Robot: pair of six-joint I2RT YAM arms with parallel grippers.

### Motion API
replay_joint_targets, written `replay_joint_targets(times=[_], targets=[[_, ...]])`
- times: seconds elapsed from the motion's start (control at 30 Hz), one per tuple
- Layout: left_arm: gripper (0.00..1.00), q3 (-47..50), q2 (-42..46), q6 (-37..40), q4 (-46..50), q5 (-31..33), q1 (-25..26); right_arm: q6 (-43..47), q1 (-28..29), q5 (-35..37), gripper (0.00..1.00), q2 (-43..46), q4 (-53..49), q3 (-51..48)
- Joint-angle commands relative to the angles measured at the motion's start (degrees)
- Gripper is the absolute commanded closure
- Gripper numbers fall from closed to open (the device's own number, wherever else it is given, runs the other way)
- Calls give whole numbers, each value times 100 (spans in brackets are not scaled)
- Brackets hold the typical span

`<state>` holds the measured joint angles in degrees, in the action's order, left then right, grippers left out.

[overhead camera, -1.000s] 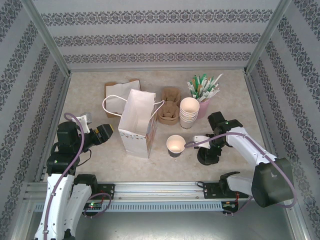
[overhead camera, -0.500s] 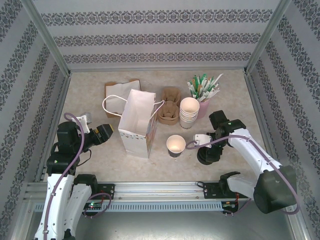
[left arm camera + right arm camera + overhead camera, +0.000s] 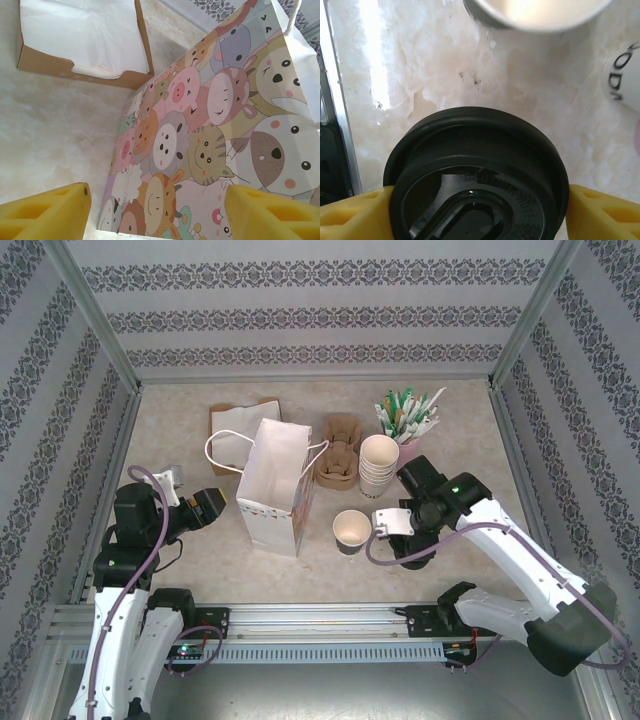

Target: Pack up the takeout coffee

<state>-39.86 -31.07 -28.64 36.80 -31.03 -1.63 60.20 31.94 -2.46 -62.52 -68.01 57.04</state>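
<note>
The takeout coffee's single cream paper cup (image 3: pixel 350 530) stands open-topped, with no lid on it, to the right of the white paper bag (image 3: pixel 275 485); its rim (image 3: pixel 535 10) is at the top of the right wrist view. My right gripper (image 3: pixel 405 540) hangs over the squat black stack of lids (image 3: pixel 410 558), just right of that cup. It holds a black lid between its yellow pads (image 3: pixel 352 215). My left gripper (image 3: pixel 205 508) is open and points at the bag's cartoon-printed side (image 3: pixel 200 140).
A stack of lidless cream cups (image 3: pixel 378 465) stands behind the lids, with a pink holder of stirrers (image 3: pixel 408 420) further back. Brown cup carriers (image 3: pixel 338 450) and a napkin box (image 3: pixel 235 425) are behind the bag. The rail runs along the near edge.
My right arm has swung inward and its gripper has risen over the lid stack. The left arm, bag and cup have stayed put.
</note>
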Motion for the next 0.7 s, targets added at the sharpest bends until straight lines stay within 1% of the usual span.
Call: replay_joint_targets(times=[0.0, 0.13, 0.2, 0.37, 0.67], targets=[[28, 31, -35, 125, -143, 44, -31, -313, 447, 316, 20, -192, -226, 414], [29, 15, -66, 135, -112, 46, -31, -334, 896, 413, 20, -687, -187, 854], [29, 13, -65, 138, -109, 70, -31, -288, 1010, 415, 20, -913, -136, 1016], [29, 18, -66, 139, -106, 75, -32, -129, 1195, 391, 21, -1280, 192, 1222], [29, 20, -73, 136, -103, 84, -31, -53, 1397, 178, 20, -1796, 394, 1474]])
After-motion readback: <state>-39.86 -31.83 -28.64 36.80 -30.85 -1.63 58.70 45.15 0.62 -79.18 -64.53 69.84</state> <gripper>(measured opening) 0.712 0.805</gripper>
